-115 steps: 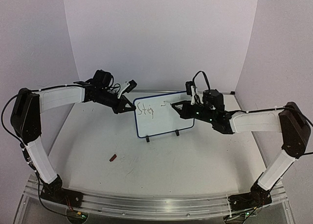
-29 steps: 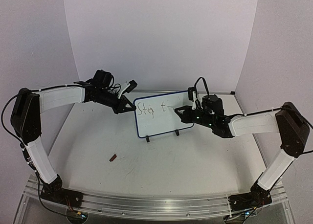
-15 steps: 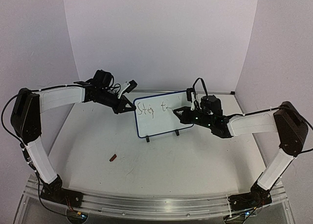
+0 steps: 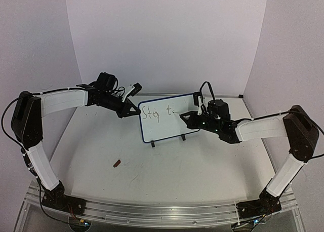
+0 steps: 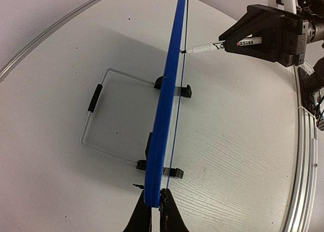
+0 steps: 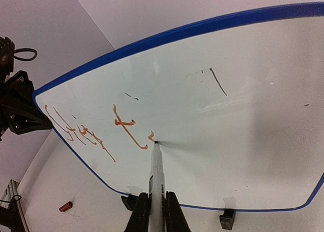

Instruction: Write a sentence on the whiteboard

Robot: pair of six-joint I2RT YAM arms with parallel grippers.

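Right claw [image 6: 156,200] has added "t" after "Stay"; clamped on marker [image 6: 155,163]. Left claw [image 5: 153,205] pinches board [image 5: 167,115]. Sentence [image 6: 96,133] barely begun.

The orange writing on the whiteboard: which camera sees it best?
Right wrist view: the orange handwriting is big and clear on the blue-framed white board. Top view shows it tiny; left wrist view shows only the board's edge.

I see the small white rectangular whiteboard [image 6: 243,115] framed in bright blue, its two little feet [image 6: 227,219] black. The sentence [image 6: 124,123] shows in thin orange-red strokes. The slim white marker [image 6: 156,166] has a dark tip. The left gripper [image 5: 153,207] and right gripper [image 6: 156,209] are black. The desk [image 4: 177,166] is white, with a small red cap [image 4: 117,163] toward its left edge.
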